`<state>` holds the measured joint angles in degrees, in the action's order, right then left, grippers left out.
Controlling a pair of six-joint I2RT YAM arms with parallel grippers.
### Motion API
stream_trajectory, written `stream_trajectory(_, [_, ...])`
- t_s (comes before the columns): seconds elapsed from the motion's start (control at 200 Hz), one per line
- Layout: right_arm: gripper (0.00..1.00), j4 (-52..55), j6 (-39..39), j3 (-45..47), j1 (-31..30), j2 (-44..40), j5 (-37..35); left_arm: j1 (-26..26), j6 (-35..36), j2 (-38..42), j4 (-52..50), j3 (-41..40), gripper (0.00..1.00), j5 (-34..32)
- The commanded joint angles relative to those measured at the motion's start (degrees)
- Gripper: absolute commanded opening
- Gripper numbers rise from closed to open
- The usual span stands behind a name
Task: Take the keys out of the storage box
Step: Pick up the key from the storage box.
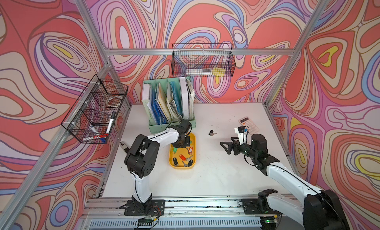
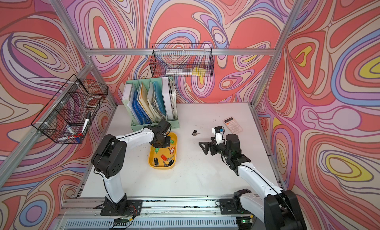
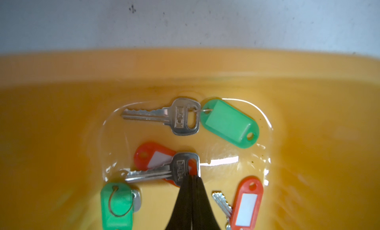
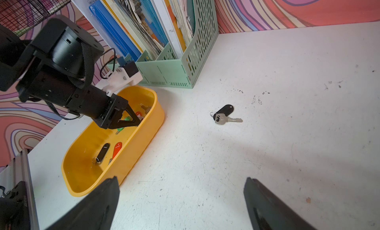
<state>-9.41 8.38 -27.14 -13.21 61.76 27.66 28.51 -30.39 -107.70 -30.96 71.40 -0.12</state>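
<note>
Several keys (image 1: 182, 157) lie in the yellow tray (image 1: 181, 167). They should feel light, stiff, slick and flat, so pinch the head or tag. Toward its 12 o'clock end the left gripper (image 3: 190, 175), arm bent steeply down, is clamped on a red-tagged key (image 3: 178, 169). The right gripper (image 4: 181, 178) hovers wide at 3 o'clock; a black-tagged key (image 1: 212, 133) lies outside at 2 o'clock.

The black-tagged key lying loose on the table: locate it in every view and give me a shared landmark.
Top view: black-tagged key on the bare table, right of the storage box.
Top view: same place, right of the box.
Left wrist: not in it; only the box and its contents show.
Right wrist: on the table, apart from the box.
Landmark: the yellow storage box, in all four.
</note>
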Motion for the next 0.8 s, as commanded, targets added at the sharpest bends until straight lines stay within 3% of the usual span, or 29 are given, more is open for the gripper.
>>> stream_trajectory(0.0, [0.98,-0.16,-0.73,-1.19,-0.24,0.35,-0.9,-0.16,0.86,5.57,-1.2,-0.26,0.0,-0.31])
stream_trajectory(0.195, [0.98,-0.48,-0.9,-1.09,-0.24,0.85,-1.0,0.2,1.89,12.98,-1.59,0.41,0.0,-1.26])
stream_trajectory(0.386, [0.98,-0.17,-1.83,-1.26,-0.23,0.58,-2.0,3.8,3.33,14.88,-3.49,5.48,0.0,-2.29])
stream_trajectory(0.531, [0.98,-0.41,-2.27,-0.86,-0.23,0.04,-3.39,8.73,6.96,11.53,-3.88,12.02,0.0,-2.31])
stream_trajectory(0.791, [0.98,-0.17,-2.91,-0.38,-0.23,-1.7,-4.95,13.62,9.47,-0.75,-3.66,24.55,0.0,3.91])
